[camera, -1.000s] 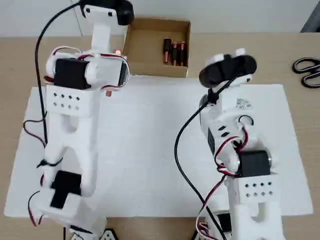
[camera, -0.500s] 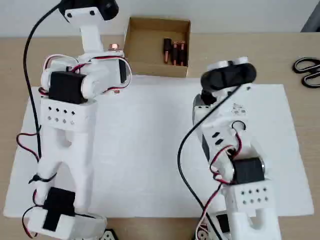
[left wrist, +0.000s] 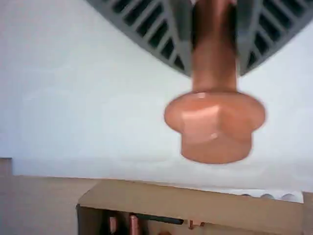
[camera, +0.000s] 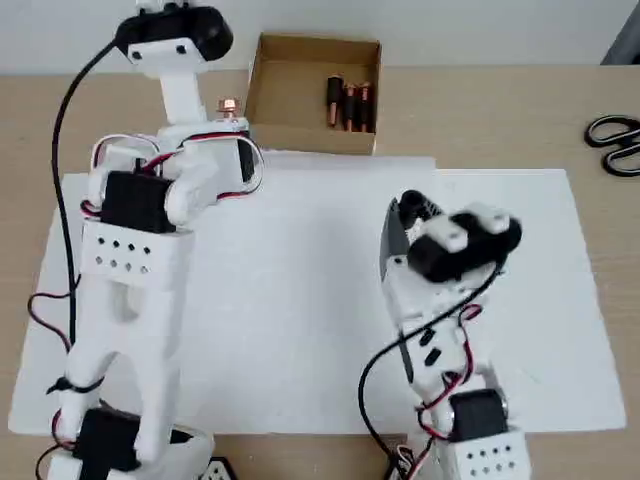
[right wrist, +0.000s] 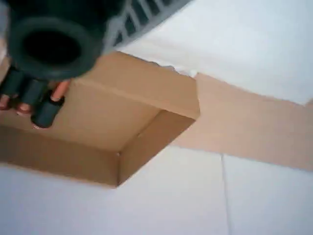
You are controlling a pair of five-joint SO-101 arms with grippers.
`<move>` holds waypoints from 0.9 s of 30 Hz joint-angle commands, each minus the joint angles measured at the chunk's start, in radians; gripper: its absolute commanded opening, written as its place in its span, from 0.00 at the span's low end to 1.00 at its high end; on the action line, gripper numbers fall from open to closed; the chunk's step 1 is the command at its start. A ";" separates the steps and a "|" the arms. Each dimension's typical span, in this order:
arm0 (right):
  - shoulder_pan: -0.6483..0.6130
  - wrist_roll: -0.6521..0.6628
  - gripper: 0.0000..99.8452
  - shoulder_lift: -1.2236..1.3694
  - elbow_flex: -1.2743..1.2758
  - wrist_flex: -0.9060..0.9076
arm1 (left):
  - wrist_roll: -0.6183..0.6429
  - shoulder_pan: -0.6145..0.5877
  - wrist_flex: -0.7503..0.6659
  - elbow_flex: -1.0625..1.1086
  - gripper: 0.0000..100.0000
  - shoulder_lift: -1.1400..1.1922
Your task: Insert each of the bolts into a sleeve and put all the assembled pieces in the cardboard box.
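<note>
Left gripper [left wrist: 215, 34]: jaws clenched on the shank of the copper bolt [left wrist: 215, 115], held in the air just beside the left wall of the cardboard box [camera: 290, 95]. The bolt's long axis runs out along the jaws, hex head leading.

Judged light, rigid and smooth, so it may slip. The shank is the sound hold.

Right gripper [right wrist: 58, 29]: jaws grasping the black sleeve [right wrist: 51, 46] over the white sheet [camera: 300, 260]. The bore opens toward the wrist camera.

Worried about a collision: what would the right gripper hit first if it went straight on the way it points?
Probably the cardboard box, its near wall: the right gripper, holding a sleeve, points over the white sheet toward it. Depth is unclear; the sheet could come first.
</note>
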 commanded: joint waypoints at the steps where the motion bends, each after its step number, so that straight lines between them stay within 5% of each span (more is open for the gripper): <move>1: -0.036 0.012 0.01 -0.199 0.155 -0.059 | 0.040 0.008 -0.086 0.058 0.01 -0.086; 7: -0.104 0.014 0.00 -0.216 0.229 -0.064 | 0.077 0.078 -0.290 0.260 0.01 -0.201; 16: -0.142 0.014 0.00 -0.216 0.226 -0.062 | -0.058 0.196 -0.736 0.746 0.01 -0.514; 27: -0.219 0.008 0.00 -0.248 0.262 0.039 | 0.078 0.238 -0.884 0.889 0.01 -0.523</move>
